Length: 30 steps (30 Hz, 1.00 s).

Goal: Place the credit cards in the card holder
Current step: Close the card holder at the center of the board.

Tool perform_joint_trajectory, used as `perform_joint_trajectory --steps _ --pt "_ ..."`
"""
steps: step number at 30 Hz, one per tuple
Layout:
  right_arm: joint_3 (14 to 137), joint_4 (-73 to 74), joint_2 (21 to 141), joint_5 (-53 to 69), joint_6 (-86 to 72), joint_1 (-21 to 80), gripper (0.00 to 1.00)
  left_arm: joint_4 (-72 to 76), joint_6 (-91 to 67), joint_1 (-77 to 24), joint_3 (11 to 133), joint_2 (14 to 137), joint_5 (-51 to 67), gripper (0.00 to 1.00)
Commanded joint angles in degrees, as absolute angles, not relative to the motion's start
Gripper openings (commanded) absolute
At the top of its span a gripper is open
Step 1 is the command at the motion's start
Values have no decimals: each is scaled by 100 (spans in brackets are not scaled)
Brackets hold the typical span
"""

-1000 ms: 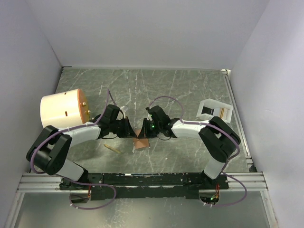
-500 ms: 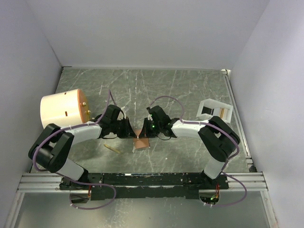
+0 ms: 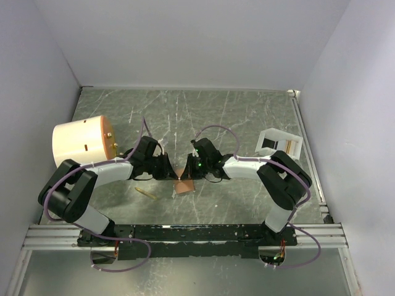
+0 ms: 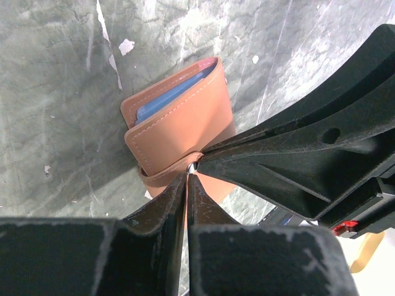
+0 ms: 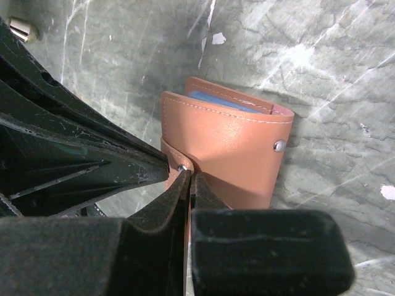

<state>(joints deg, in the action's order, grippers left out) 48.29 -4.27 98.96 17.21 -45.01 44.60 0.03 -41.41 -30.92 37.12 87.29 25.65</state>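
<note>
The card holder [image 3: 184,187] lies at the middle of the table [image 3: 247,111], right between the two arms' tips. From overhead it is only a small tan patch, too small to show its long axis. In the right wrist's view its longer visible edge, the open mouth, runs across the frame and dips to the right, pointing away from the fingers. Inside that mouth the credit cards [image 4: 173,95] show as a thin pale blue edge, tucked flat between the leather leaves.

The holder is smooth tan leather with a soft sheen, pale stitching along its border and rounded corners. A small silver stud [image 5: 279,145] sits near one corner of the flap. A narrow snap tab [image 5: 176,157] curls up off the body towards the fingertips.

Both arms are folded low, elbows out to the sides and forearms reaching inward, so the black wedge-shaped fingers meet tip to tip over the holder. The left gripper [image 4: 187,180] is nearly closed, pinching the tab at its very tips. The right gripper [image 5: 186,179] is pressed fully together with its tips at the same tab. I cannot tell whether it has leather between them.

The table is grey-green with white marbled scratches. A big cream cylinder [image 3: 83,145] stands far left, a white tray [image 3: 278,145] sits to the right, and a small brass-coloured stick [image 3: 146,193] lies near the left arm.
</note>
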Motion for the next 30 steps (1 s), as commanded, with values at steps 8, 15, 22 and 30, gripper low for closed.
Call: perform_joint_trajectory --steps 8,15,22,30 --pt "4722 -433 9941 1715 -4473 4435 0 53 -4113 -3172 3924 8767 2619 16" --pt "4857 -548 9774 1959 -4560 4435 0 -343 -4181 -3172 4064 8752 2144 17" --pt "4813 -440 9618 1910 -4555 4436 0 -457 -4208 -3172 4130 8544 1993 17" --pt "4751 -352 9767 1733 -4491 4435 0 -114 -4219 -3172 3983 8675 2584 17"
